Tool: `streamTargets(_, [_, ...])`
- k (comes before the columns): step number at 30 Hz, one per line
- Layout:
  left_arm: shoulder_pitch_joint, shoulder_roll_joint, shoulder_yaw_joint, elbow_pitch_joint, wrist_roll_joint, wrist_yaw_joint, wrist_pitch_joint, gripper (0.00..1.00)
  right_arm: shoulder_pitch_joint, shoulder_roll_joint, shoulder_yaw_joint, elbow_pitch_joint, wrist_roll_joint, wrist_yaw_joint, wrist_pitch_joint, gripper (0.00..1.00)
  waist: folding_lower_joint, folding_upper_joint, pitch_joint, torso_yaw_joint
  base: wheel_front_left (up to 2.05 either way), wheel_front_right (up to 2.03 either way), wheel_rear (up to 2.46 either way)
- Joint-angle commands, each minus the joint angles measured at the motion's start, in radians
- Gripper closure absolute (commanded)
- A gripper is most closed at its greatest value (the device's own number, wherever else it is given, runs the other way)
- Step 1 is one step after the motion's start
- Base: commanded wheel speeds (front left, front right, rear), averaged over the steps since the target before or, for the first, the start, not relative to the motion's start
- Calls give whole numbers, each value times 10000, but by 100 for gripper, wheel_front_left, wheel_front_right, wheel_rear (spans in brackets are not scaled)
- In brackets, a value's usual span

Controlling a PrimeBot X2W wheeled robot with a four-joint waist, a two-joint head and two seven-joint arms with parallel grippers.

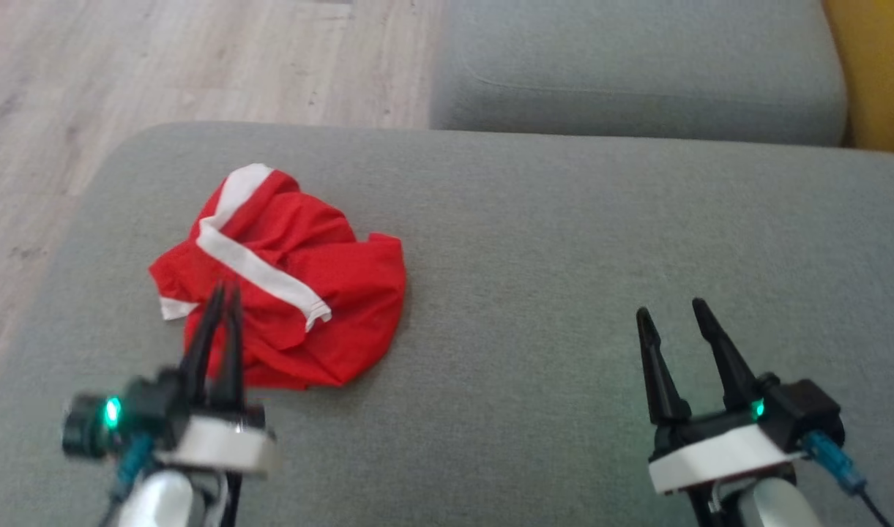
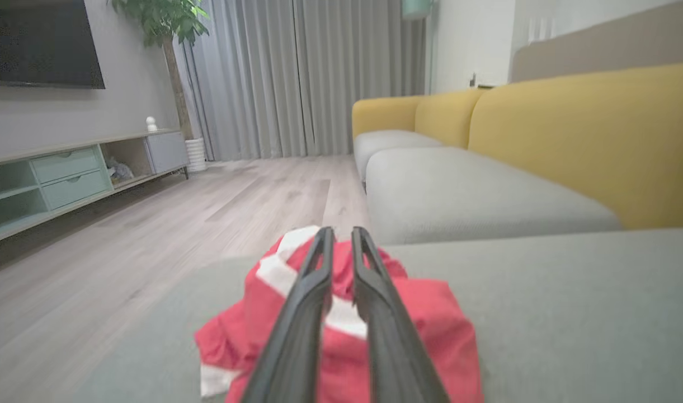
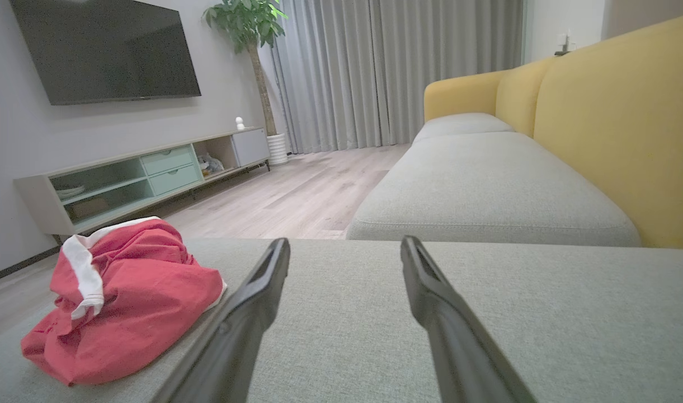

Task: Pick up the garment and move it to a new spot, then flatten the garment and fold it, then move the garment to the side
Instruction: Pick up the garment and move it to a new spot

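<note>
The garment [image 1: 285,285] is a crumpled red piece with white bands, heaped on the left part of the grey seat cushion [image 1: 564,241]. My left gripper [image 1: 225,293] is shut; its fingers lie over the garment's near edge, and I see no cloth caught between them. In the left wrist view those narrow fingers [image 2: 313,291] point across the garment [image 2: 431,313] and the gripper [image 2: 342,232] ends above its far side. My right gripper [image 1: 670,311] is open over bare cushion, well to the right. In the right wrist view the gripper [image 3: 345,246] is empty, with the garment [image 3: 134,291] at the lower left.
A second grey cushion [image 1: 637,66] lies beyond this one, with a yellow backrest [image 1: 875,73] at the far right. Wooden floor [image 1: 161,66] runs along the cushion's left edge. A low TV cabinet [image 3: 151,173] and a potted plant [image 3: 251,33] stand across the room.
</note>
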Motion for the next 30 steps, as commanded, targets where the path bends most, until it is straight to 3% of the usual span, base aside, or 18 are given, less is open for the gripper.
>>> streamTargets(1, [-30,242,290,-65,271,179,-117,13,-90,-60,231,-422,-102,-7,-109,0,1,0,-122,212,0,0,0])
streamTargets(2, [154,218,235,74,304,235,-121,0,-45,-60,264,-458,-107,-7,-109,0,1,0,-151,273,0,0,0])
streamTargets(13, [1203,-556,209,1293,-163,537,-703,0,341,-60,474,-578,-104,-7,-109,0,1,0,-301,775,0,0,0])
streamTargets(23, [553,-454,-2,1655,-16,283,-780,0,229,-60,619,-562,-176,-7,-109,0,1,0,-62,655,0,0,0])
streamTargets(30, [-586,-425,-710,2123,266,-238,159,0,-27,-60,686,-545,-355,-7,-109,0,1,0,659,340,0,0,0])
